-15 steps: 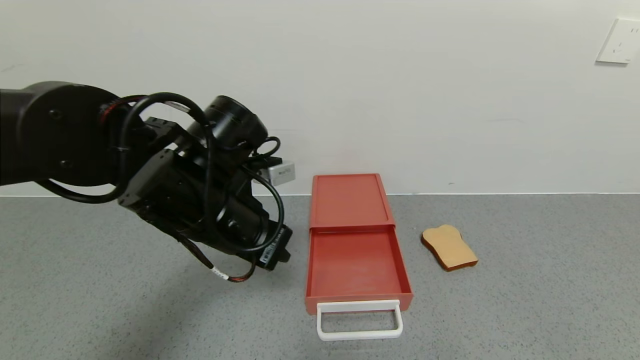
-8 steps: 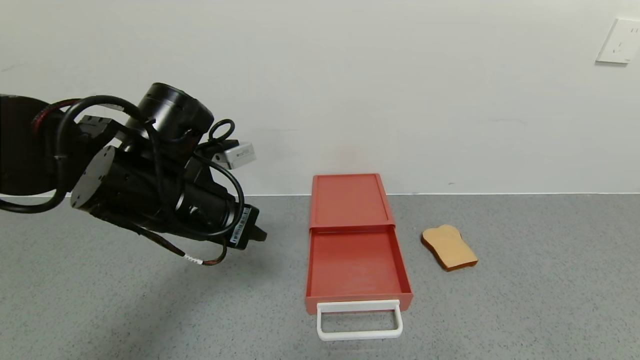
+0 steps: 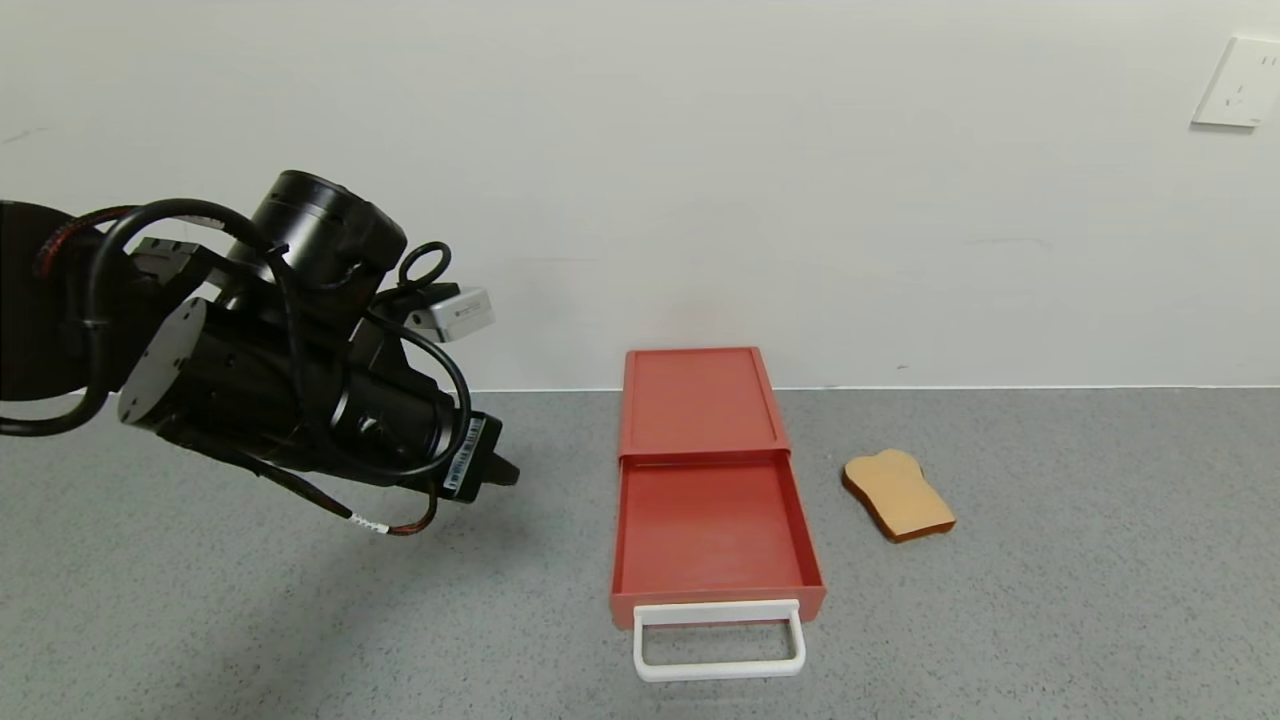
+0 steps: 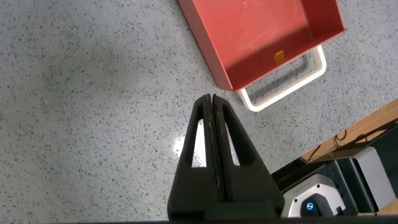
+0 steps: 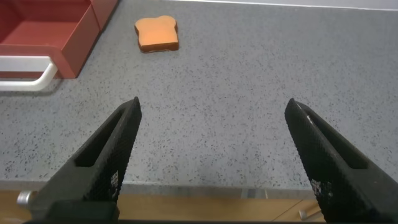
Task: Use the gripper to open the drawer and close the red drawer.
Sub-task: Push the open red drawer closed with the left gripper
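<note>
The red drawer lies flat on the grey table, its tray pulled out toward me and empty, with the white loop handle at its front. It also shows in the left wrist view and at the edge of the right wrist view. My left gripper hovers above the table to the left of the drawer, apart from it, fingers pressed together and holding nothing. My right gripper is open and empty near the table's front edge, out of the head view.
A tan toast-shaped slice lies on the table right of the drawer, also in the right wrist view. A white wall stands behind the drawer, with a socket plate at upper right. The wooden table edge shows below the right gripper.
My left arm has drawn back to the left and slightly up, away from the drawer, and rotated. The drawer stays open and has not moved.
</note>
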{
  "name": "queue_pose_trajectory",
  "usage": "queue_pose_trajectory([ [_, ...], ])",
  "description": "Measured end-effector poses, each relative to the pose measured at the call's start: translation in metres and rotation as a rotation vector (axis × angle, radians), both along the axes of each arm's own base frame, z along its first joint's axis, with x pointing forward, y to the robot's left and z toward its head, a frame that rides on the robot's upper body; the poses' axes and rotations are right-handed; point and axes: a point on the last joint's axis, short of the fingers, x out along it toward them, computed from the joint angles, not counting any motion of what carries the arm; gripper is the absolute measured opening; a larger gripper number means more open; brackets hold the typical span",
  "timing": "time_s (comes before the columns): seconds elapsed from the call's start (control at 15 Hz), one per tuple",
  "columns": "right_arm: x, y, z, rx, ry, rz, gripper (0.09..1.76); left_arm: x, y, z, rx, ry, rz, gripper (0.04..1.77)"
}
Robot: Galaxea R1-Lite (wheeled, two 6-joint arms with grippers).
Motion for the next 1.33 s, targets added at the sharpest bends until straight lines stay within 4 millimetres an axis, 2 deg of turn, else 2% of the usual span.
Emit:
queue_pose_trajectory([
  [0.33,0.000,0.000,0.000,0.000,0.001,0.000,1.70,-0.002,-0.006,-0.002,-0.028,0.034,0.032,0.11],
  [0.73,0.000,0.000,0.000,0.000,0.000,0.001,1.70,-0.006,-0.047,-0.001,-0.091,0.081,0.121,0.11],
  [1.07,0.000,0.000,0.000,0.000,0.000,0.000,1.70,-0.009,-0.079,-0.017,-0.061,0.137,0.181,0.11],
  [1.33,0.000,0.000,0.000,0.000,0.000,0.000,1.70,-0.020,-0.102,-0.025,-0.007,0.244,0.187,0.11],
])
